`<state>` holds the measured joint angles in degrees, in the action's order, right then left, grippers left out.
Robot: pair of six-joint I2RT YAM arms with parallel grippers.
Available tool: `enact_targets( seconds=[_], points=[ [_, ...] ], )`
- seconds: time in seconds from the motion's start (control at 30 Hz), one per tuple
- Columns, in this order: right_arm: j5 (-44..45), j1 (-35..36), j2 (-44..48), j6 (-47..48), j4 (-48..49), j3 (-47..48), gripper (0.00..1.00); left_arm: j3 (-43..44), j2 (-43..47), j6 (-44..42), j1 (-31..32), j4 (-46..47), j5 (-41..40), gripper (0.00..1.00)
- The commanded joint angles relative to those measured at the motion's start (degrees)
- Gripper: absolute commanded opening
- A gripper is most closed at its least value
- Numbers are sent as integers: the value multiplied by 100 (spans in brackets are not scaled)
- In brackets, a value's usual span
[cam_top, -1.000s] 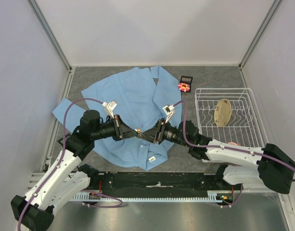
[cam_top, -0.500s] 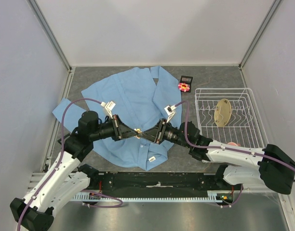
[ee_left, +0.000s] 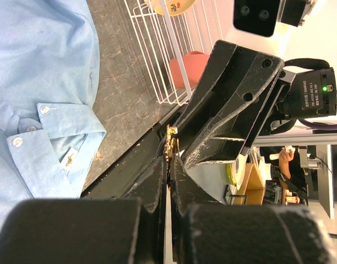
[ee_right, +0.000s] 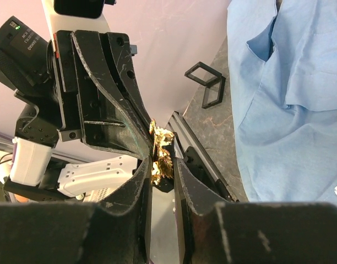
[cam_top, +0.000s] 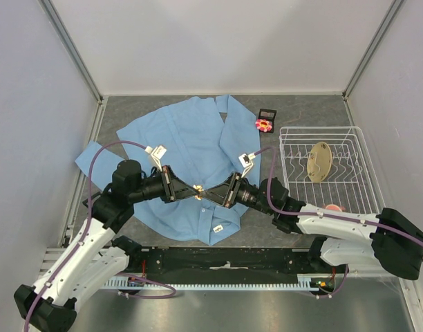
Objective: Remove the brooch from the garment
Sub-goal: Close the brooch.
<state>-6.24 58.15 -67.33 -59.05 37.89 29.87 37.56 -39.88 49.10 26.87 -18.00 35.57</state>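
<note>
Overhead footage alone shows the brooch (cam_top: 264, 124): it lies on the grey table (cam_top: 301, 111) just off the right edge of the garment (cam_top: 184, 138), beside a small dark box (cam_top: 269, 112) and well apart from both arms. That view also takes in the whole spread garment and the wire rack (cam_top: 356, 131) to the right. Only the wrist cameras give the detail at the fingertips. The left wrist view shows the left gripper (ee_left: 169, 162) with its fingers pressed together and a small gold emblem (ee_left: 171, 140) poking from their tips, with the collar and neck label (ee_left: 69, 159) below. The right wrist view shows the right gripper (ee_right: 162, 165) with a narrow gap, filled by the crumpled emblem, which looks to touch both pads. Compared with a second ago, the right jaws have drawn in from a wider gap, the meeting point of the two grippers above the lower front of the garment has not shifted sideways, and the brooch and garment lie as they did. Both grippers meet tip to tip on the emblem, neither touching the brooch
</note>
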Motion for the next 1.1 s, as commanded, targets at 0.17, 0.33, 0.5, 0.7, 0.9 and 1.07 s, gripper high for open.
enact_targets(
  seconds=[0.17, 0.33, 0.5, 0.7, 0.9, 1.07],
  points=[
    [791, -58, 150, -107, -36, -174, 21, 32, 200, -340, 2, 77, -15, 2],
    [896, -41, 159, -125, -211, -104, 17, 76, 217, -401, 11, 77, -50, 2],
    [949, 3, 80, -134, -317, -16, 16, 93, 244, -419, 20, 77, -86, 2],
    [1318, 188, 27, -37, -791, 177, 17, 216, 217, -472, 81, -81, -226, 2],
    [2038, 548, 106, -28, -871, 133, 17, 173, 305, -358, 143, -107, -437, 2],
    [2408, 785, 18, 139, -792, 230, 17, 67, 463, -103, 204, -99, -717, 2]
  ],
)
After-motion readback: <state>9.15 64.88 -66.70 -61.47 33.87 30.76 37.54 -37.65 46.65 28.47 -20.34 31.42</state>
